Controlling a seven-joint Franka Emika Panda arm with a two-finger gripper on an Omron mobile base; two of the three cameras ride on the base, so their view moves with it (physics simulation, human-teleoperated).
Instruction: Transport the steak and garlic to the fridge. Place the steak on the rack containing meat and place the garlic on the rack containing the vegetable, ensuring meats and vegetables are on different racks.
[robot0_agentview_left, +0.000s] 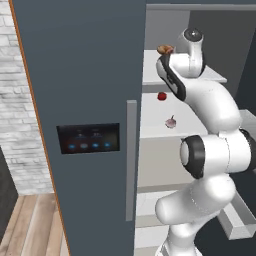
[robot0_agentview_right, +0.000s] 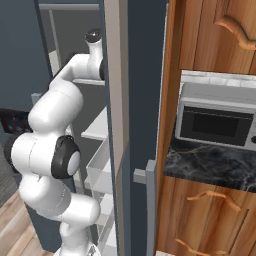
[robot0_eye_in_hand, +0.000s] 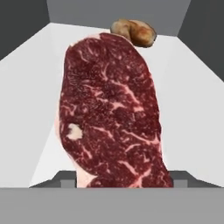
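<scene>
The steak (robot0_eye_in_hand: 111, 109), a dark red marbled slab, stands on end between my fingertips in the hand view; my gripper (robot0_eye_in_hand: 122, 179) is shut on its lower end. It hangs over the white top rack (robot0_eye_in_hand: 188, 109) of the fridge (robot0_agentview_left: 80, 75). A browned piece of meat (robot0_eye_in_hand: 133, 30) lies at the back of that rack and is seen again as the browned meat (robot0_agentview_left: 165, 49). One rack lower, the pale garlic (robot0_agentview_left: 171, 122) rests near a small red vegetable (robot0_agentview_left: 161, 96). My arm (robot0_agentview_left: 200, 95) reaches into the top rack and hides the hand from the base cameras.
The slate fridge door (robot0_agentview_left: 85, 150), with its long grey handle (robot0_agentview_left: 131, 160) and black lit panel (robot0_agentview_left: 88, 138), stands shut at left. Door bins (robot0_agentview_left: 240, 225) jut out at lower right. A microwave (robot0_agentview_right: 215, 122) sits on a dark marble counter (robot0_agentview_right: 210, 160) among wooden cabinets.
</scene>
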